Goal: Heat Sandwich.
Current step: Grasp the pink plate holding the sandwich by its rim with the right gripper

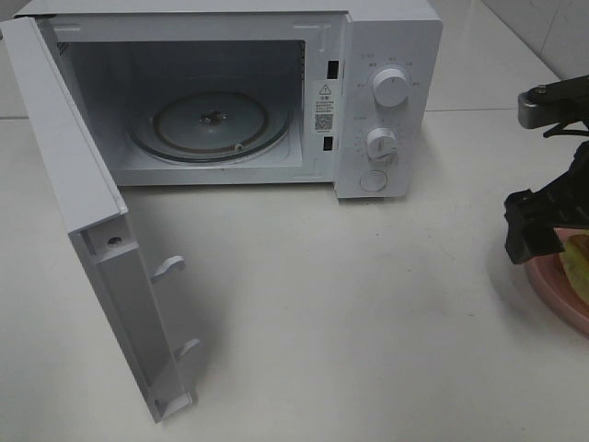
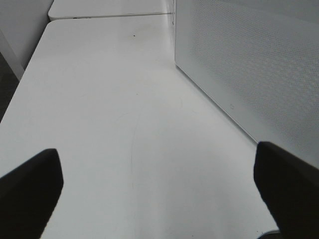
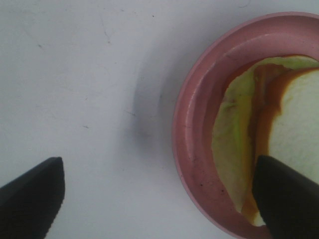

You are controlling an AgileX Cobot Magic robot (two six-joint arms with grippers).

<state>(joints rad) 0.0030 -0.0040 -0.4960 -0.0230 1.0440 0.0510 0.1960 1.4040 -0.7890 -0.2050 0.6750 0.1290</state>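
The white table (image 1: 368, 313) holds the microwave (image 1: 386, 92) at the far side, its door (image 1: 101, 258) swung open to the left, and at the right edge the pink plate (image 3: 192, 124) is cut off by the picture and partly hidden by the right arm (image 1: 552, 212). The sandwich (image 3: 294, 124) lies on that plate, right of the microwave and nearer, with only part of it showing. The right pincer (image 3: 159, 199) hangs low over the plate's left rim, fingers (image 3: 32, 199) spread wide and pinching nothing, and the left pincer (image 2: 159, 191) is spread wide too, over the table beside the microwave.
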